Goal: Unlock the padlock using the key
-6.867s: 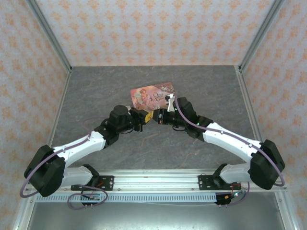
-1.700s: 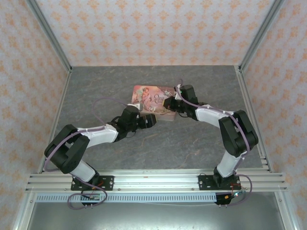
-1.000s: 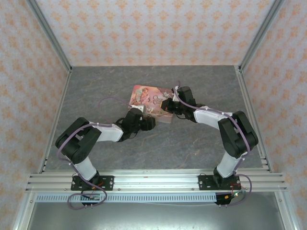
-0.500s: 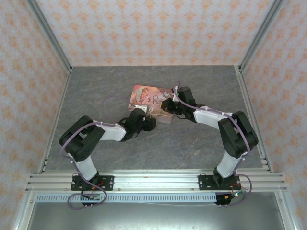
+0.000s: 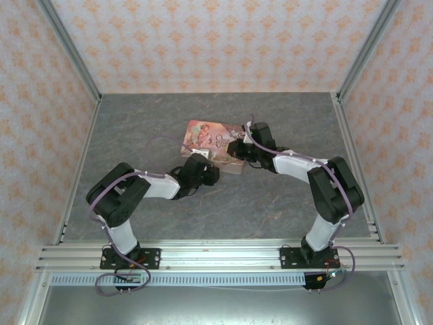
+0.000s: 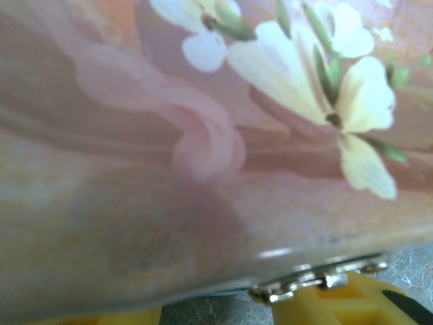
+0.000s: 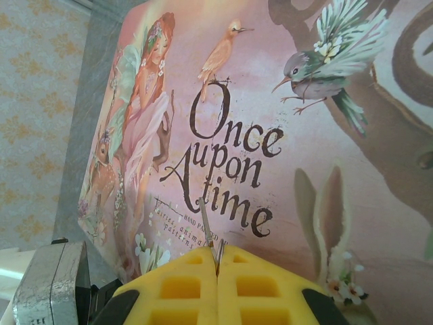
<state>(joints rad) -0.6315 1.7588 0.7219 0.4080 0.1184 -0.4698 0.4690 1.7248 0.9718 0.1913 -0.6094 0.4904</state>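
The pink picture tin (image 5: 211, 139) lies mid-table. My right gripper (image 5: 235, 150) hovers over its right part. In the right wrist view the yellow fingers (image 7: 176, 288) are shut on the key (image 7: 207, 227), a thin metal blade that sticks up in front of the "Once upon a time" lid (image 7: 270, 108). My left gripper (image 5: 205, 170) is pressed up to the tin's near edge. Its view is a blur of the tin's lid (image 6: 203, 135), with a small metal clasp (image 6: 304, 283) at the lower rim. Its yellow fingers (image 6: 345, 305) stand apart, grey table between them. The padlock is hidden.
The grey table (image 5: 149, 128) is boxed in by patterned walls and metal corner posts (image 5: 71, 54). The left wrist's housing (image 7: 47, 284) shows low in the right wrist view, close to the tin's near corner. Both arms are folded in around the tin.
The left gripper has crept in against the tin's near edge, its elbow folding back, and its fingers have drawn apart. The right arm and key have come down over the tin.
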